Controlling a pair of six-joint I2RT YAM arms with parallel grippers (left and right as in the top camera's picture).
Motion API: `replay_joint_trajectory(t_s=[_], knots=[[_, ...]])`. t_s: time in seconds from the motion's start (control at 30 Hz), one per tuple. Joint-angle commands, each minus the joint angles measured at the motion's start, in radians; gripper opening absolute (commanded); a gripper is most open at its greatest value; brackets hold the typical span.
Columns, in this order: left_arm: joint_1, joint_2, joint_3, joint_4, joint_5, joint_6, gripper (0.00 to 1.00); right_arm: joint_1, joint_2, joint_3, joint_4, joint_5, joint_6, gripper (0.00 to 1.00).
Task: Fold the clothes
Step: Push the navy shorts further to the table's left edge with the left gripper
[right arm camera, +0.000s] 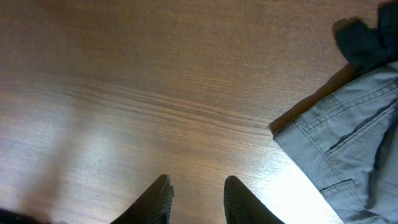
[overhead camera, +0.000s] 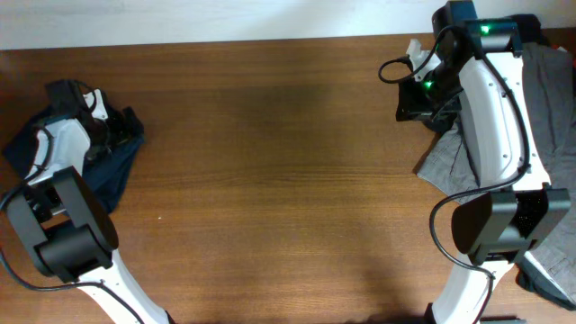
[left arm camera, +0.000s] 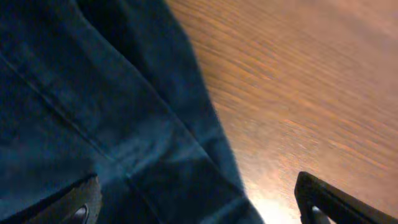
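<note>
Fingers (left arm camera: 329, 200) of our left gripper (left arm camera: 199, 208) gape empty over the shorts (overhead camera: 115, 171) at the overhead's left, right gripper (right arm camera: 198, 199) half-open, empty; we judge ourselves between grips, needing a hem next.

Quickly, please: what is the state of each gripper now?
Left gripper: open, over the navy shorts, holding nothing.
Right gripper: partly open, empty, above the table.

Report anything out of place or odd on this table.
Nothing is spilled or damaged. The shorts lie folded at the left edge of the table, and the grey garment lies rumpled at the right edge. The grey garment is not spread flat or folded.
</note>
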State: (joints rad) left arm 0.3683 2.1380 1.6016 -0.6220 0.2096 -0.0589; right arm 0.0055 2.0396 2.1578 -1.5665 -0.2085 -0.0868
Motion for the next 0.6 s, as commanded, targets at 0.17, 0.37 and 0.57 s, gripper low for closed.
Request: replay_joint_trajectory(t_s=[0.17, 0.37, 0.57], knots=[[-0.01, -0.092, 0.229, -0.439, -0.244, 0.078, 0.99, 0.008, -0.019, 0.004, 0.008, -0.001, -0.01, 0.33], [0.011, -0.106, 0.221, -0.526, -0.41, 0.021, 0.99, 0.008, -0.019, 0.004, 0.01, -0.002, -0.01, 0.33], [0.07, -0.105, 0.132, -0.466, -0.408, -0.039, 0.98, 0.008, -0.019, 0.004, -0.001, -0.002, -0.01, 0.33]])
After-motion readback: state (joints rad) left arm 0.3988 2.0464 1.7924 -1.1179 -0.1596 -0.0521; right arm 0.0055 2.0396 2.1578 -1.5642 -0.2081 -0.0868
